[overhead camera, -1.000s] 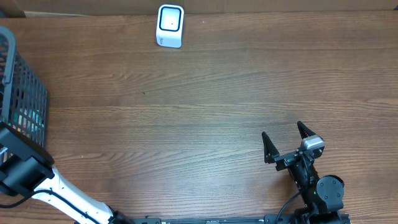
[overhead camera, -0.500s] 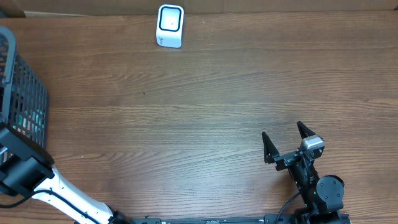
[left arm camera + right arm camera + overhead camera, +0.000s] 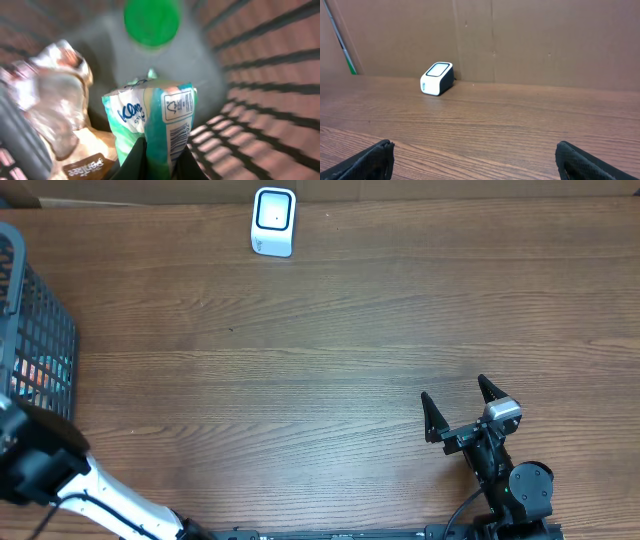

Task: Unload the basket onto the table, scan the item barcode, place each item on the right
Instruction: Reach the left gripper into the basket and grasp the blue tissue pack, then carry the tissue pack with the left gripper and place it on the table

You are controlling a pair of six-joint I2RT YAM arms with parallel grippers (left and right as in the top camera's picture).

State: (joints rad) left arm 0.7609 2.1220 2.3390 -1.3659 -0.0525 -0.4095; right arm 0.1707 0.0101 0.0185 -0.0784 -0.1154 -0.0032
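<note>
The left arm (image 3: 105, 492) rises from the bottom edge in the lower left of the overhead frame, its white link slanting up and left to a black wrist block (image 3: 38, 462) at the left edge. In the left wrist view the left hand (image 3: 160, 152) sits at bottom centre, its dark jaws pinched onto a green-and-white packet (image 3: 150, 112). The right arm (image 3: 525, 488) sits in the lower right of the overhead frame. The right hand (image 3: 453, 388) points toward the top, jaws spread wide and holding nothing. In the right wrist view its black fingers (image 3: 367, 162) fill the two bottom corners.
</note>
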